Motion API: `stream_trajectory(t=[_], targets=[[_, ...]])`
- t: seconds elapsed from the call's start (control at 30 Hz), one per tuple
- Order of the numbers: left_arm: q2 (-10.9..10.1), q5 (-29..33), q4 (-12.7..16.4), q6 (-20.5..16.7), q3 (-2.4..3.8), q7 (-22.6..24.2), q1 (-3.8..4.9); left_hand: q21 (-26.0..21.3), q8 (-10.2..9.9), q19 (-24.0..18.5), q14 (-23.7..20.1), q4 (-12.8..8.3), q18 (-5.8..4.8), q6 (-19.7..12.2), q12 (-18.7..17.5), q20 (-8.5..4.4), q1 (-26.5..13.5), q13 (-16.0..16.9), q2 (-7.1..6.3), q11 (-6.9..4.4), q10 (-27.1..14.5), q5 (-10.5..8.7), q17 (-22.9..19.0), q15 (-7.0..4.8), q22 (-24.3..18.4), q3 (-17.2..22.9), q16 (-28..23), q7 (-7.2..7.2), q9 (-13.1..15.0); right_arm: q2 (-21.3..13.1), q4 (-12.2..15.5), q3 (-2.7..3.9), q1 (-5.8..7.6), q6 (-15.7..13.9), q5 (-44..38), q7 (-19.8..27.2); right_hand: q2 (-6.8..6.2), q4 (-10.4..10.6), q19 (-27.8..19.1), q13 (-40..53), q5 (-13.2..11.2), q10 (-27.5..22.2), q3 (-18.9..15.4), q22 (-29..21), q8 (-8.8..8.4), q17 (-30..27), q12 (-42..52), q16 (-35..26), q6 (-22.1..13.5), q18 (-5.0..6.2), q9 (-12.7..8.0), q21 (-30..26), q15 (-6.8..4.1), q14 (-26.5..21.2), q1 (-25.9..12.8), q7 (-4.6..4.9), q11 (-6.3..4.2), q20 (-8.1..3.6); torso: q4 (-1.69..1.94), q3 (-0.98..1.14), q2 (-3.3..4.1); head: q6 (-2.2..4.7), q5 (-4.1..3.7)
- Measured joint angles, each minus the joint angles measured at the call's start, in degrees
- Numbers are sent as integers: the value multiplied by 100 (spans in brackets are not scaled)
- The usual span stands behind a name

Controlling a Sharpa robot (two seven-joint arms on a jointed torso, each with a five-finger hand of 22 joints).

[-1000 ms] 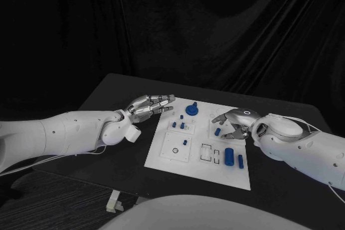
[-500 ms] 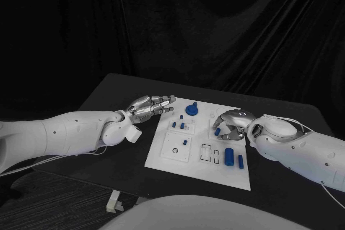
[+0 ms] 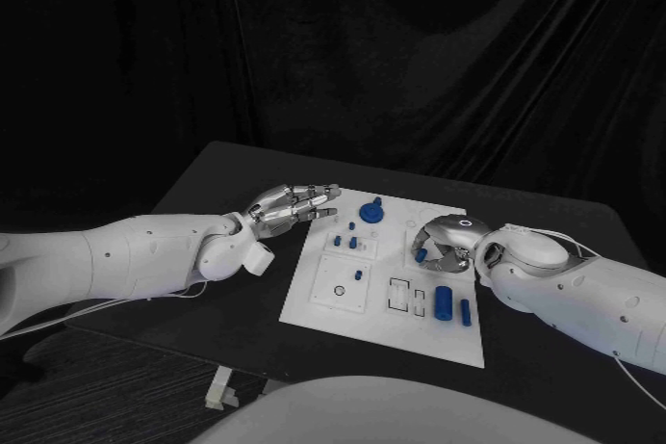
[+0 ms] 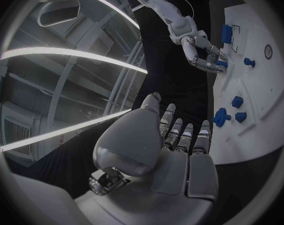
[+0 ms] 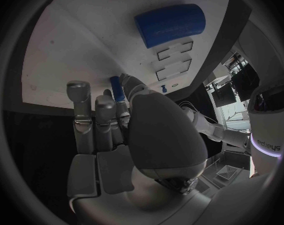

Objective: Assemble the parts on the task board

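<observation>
Fingers of the right silver many-fingered hand are curled down over a small blue peg-like part near the right edge of the white flat task board. In the right wrist view the peg stands between the fingertips, so I judge the hand is pinching it, probably to lift it or seat it in its hole (the contact itself is partly hidden by the palm). The hand comes from above because the part is short and stands upright on the board.

The left silver many-fingered hand hovers at the far left corner of the board, fingers apart and holding nothing. It seems to wait there, out of the way of the working hand.

On the board the other parts lie where they are needed later: a large blue cylinder near the near right corner, just beside a smaller blue piece, and a round blue knob near the far edge. The board lies in the middle of the black tabletop, within reach of both arms.

The assembly looks far from finished, since several parts lie loose.
</observation>
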Motion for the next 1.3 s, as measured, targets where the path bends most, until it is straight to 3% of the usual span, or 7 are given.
stream_trajectory(t=[0.13, 0.33, 0.57, 0.67, 0.87, 1.0, 1.3], targets=[[7, 0, -8, 9, 0, 1, -3, 0, 0, 0, 0, -32, 0, 0, 17, 0, 55, 0, -8, 0, 0, 29, 0, 0, 0, 32, 0, 0, 0, -4, 1, 0, -2, -7, 0, 15, 0, -114, 42, -12, 107, 343, 157, 0, 4, 25, 41, 0, 87, 1, 58, 93, 72, 0, 0, 13, 8, 42, 1, 1, 0, 0, 8], [9, 0, -22, 20, 0, 1, -11, 22, 0, 0, 0, -46, 0, 0, 17, 0, 80, 0, -26, 0, 0, 57, -1, 0, 5, 46, 0, 0, 0, -80, 95, 1, -3, -58, 0, 27, -34, -234, 42, -79, 195, 874, 493, 0, 4, 36, 29, 0, 236, 1, 133, 185, 72, 0, 33, 79, -26, 42, 1, 1, 0, 0, 22], [15, 0, -43, 36, -2, 2, -21, 22, 0, 20, 21, -62, 0, 0, 17, 20, 102, 0, -4, 0, 0, 79, -1, 21, 5, 62, 21, 0, 0, -188, 271, 5, 6, -211, -2, 27, -62, -381, -17, -112, 188, 1248, 717, -1, 43, -184, -72, -142, 387, 1, 216, 126, 41, -73, 78, 82, -71, 22, 1, 1, 0, 0, 35], [18, 0, -49, 41, -1, 2, -24, 22, 0, 20, 19, -86, 0, 0, 16, 20, 102, 0, -4, 0, 0, 112, 4, 22, 5, 86, 21, 0, -1, -232, 369, 4, 26, -300, -3, 27, -62, -430, -84, -113, 188, 1351, 810, -1, 75, -346, -125, -281, 487, 1, 252, 14, 14, -139, 77, 60, -39, 2, 1, 1, 0, 0, 49], [21, 0, -57, 54, 0, 3, -34, 22, 0, 20, 0, -110, 0, -21, 16, 20, 127, 0, 21, 0, 0, 112, 4, 42, 5, 140, 21, -21, -1, -352, 633, -2, 144, -474, -3, 27, -61, -468, -103, -109, 187, 1435, 849, -1, 75, -344, -182, -289, 525, 2, 289, 38, -8, -117, 77, 23, -16, -18, -1, 1, -3, 0, 89], [22, 0, -62, 59, 0, 3, -38, 22, 0, 20, 20, -126, 0, -22, 16, 20, 154, -1, 49, 0, 0, 112, 4, 62, 9, 156, 21, -22, -1, -460, 838, -2, 274, -584, -3, 18, -61, -524, -103, -101, -2, 1467, 939, -1, 75, -341, -250, -289, 535, 2, 302, 73, -29, -96, 77, 13, 3, -18, -1, 1, -4, 0, 99], [27, 0, -75, 65, -2, 4, -52, 22, 0, 20, 21, -126, 0, -22, 16, 20, 154, -1, 49, 0, 0, 112, 4, 62, 10, 156, 21, -22, -1, -730, 1709, 3, 536, -616, -3, -146, -61, -635, -135, -99, -101, 1508, 1099, -2, 1, -346, -329, -351, 579, 1, 313, 88, -28, -97, 77, 32, 43, -50, 1, 0, -4, 0, 121]])
